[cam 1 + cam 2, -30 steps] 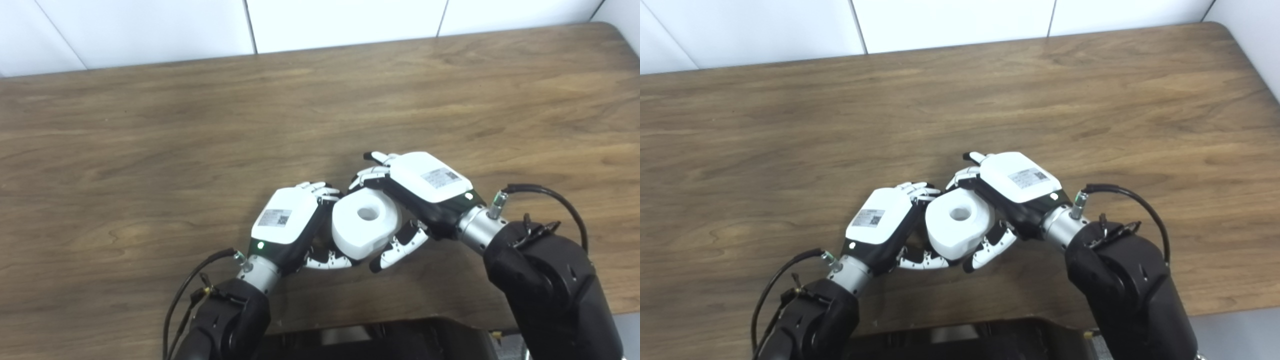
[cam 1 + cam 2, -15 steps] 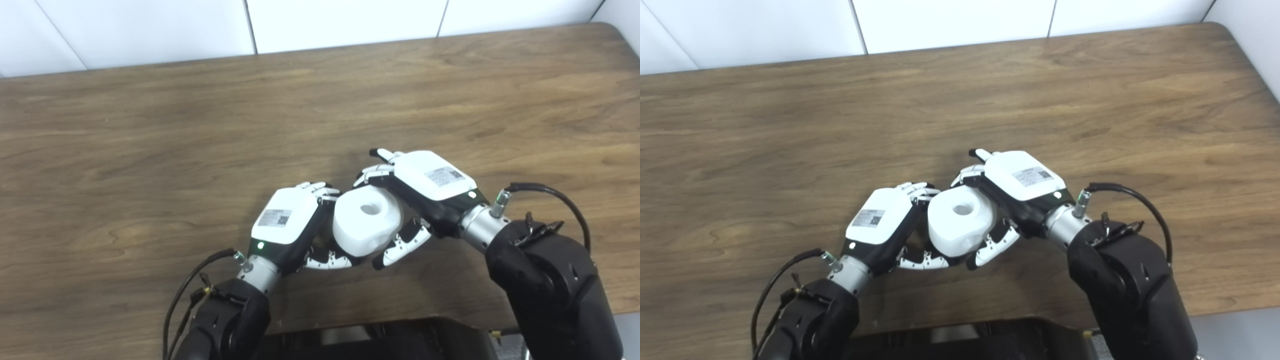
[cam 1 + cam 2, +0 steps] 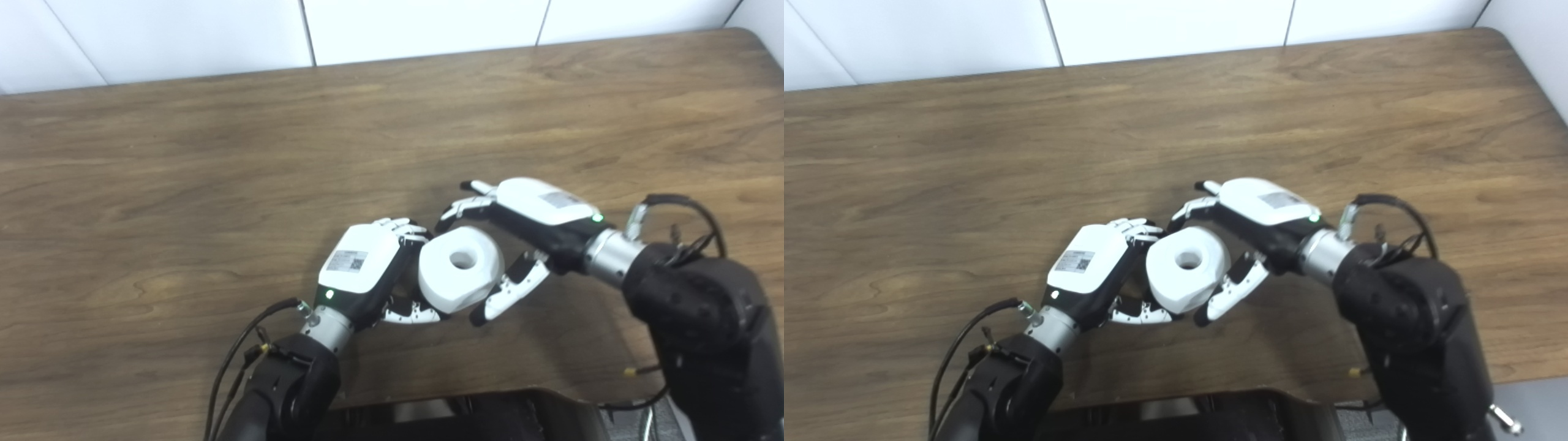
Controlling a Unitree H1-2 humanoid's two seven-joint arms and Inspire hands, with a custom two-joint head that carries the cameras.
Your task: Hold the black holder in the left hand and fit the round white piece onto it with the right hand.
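Note:
The round white piece (image 3: 460, 267), with a hole in its top, sits between my two hands just above the wooden table (image 3: 184, 184). My left hand (image 3: 362, 264) is curled at its left side, with fingers under and around its base. The black holder is almost wholly hidden by that hand and the piece; only dark bits show between them. My right hand (image 3: 531, 214) is at the piece's right. Its fingers (image 3: 465, 206) are spread above the piece's far edge and its thumb (image 3: 509, 289) hangs by the near right side, with a gap to the palm.
The table runs to a white tiled wall (image 3: 398, 24) at the back, and its right corner (image 3: 750, 37) is rounded. My dark torso (image 3: 465, 416) covers the table's front edge below the hands. Cables loop from both wrists.
My right hand has drawn back to the right and rolled, and its palm has come off the white piece. My left hand and the piece have shifted slightly right together.

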